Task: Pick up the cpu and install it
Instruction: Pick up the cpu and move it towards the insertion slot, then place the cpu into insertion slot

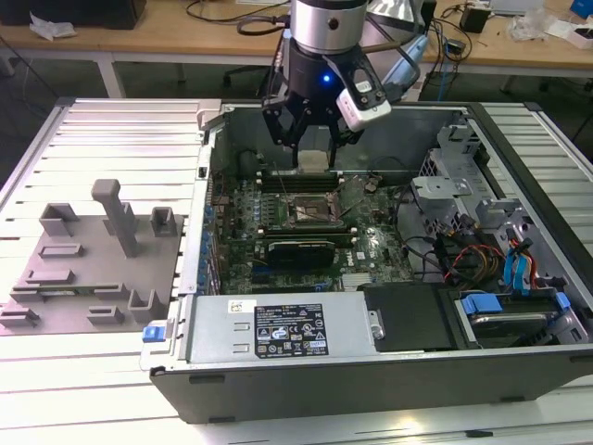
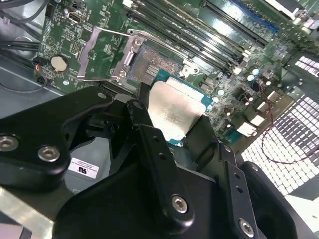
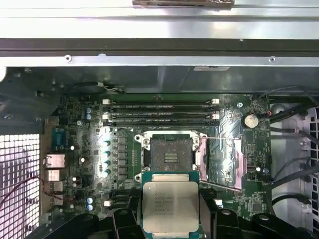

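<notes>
The cpu (image 3: 170,206) is gripped by opposite edges in the part-open jaws, over the motherboard (image 1: 371,246) inside the open computer case (image 1: 306,380), upper centre of the exterior view; socket (image 3: 172,154) just beside it, frame swung open; fixture plate (image 1: 83,278) on desk (image 1: 111,371), the exterior view's left
</notes>
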Available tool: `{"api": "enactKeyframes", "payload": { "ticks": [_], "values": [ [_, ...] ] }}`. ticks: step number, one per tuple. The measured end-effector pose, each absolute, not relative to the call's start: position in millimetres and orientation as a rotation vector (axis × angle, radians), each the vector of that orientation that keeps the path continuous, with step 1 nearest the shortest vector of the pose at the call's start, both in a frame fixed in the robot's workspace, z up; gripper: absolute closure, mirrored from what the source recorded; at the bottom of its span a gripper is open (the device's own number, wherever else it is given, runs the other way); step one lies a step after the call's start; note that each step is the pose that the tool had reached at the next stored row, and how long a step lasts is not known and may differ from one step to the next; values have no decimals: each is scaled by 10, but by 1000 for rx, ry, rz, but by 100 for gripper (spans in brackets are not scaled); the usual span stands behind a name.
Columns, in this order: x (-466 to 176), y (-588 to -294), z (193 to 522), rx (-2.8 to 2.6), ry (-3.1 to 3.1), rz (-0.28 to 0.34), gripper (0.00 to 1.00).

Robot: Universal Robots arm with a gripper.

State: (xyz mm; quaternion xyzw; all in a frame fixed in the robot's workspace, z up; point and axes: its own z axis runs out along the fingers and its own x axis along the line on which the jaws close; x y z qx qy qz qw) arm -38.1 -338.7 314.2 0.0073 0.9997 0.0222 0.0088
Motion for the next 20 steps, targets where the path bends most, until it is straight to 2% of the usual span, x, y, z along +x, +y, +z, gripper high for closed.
{"api": "enactKeyframes", "payload": {
  "ticks": [20],
  "values": [
    [-363,-3310,3051,22,3123,69,45]
  ]
}}
